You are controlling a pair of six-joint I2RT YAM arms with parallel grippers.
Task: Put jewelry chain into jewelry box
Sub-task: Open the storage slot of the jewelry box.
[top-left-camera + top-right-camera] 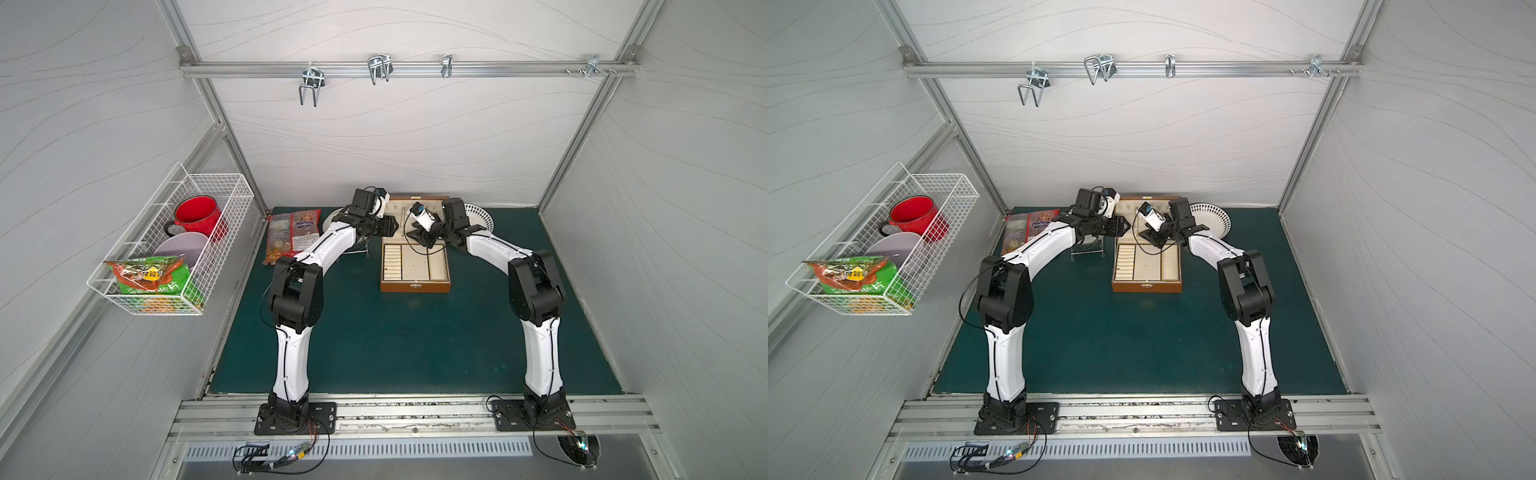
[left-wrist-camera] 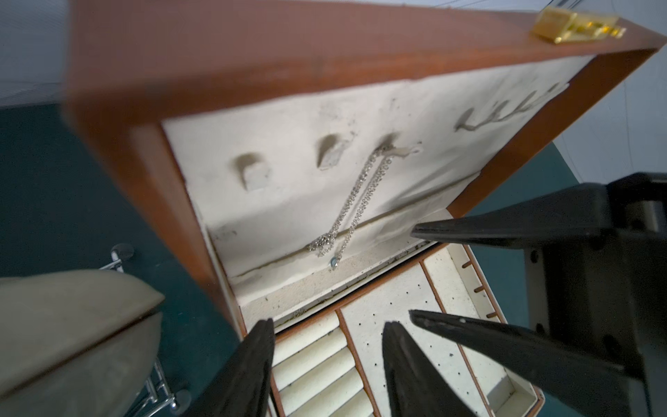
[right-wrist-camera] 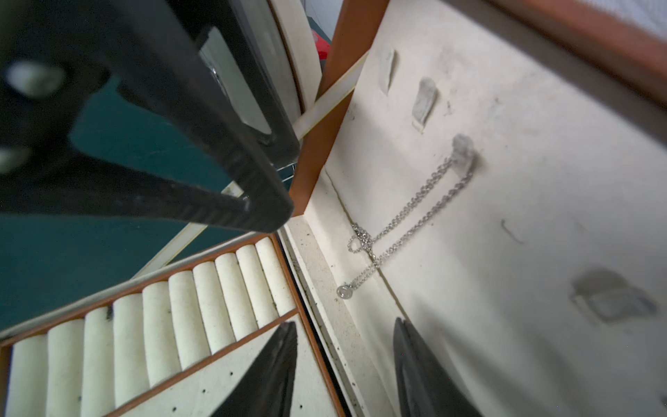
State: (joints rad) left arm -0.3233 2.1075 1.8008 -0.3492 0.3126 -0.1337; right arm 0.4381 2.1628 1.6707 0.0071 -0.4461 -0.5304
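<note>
At the far side, in the brown wooden jewelry box's (image 1: 415, 286) raised lid (image 2: 274, 119), the thin silver jewelry chain (image 2: 355, 202) hangs on a hook (image 2: 393, 150). The left end effector (image 2: 328, 325) and right end effector (image 3: 343, 323) gape empty; a careless brush could unhook it.

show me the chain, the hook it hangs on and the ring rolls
chain (image 2: 325, 241), left wrist view, on its bunched lower links
hook (image 3: 463, 151), right wrist view, on the tab above the chain
ring rolls (image 3: 180, 310), right wrist view, on a middle roll
</note>
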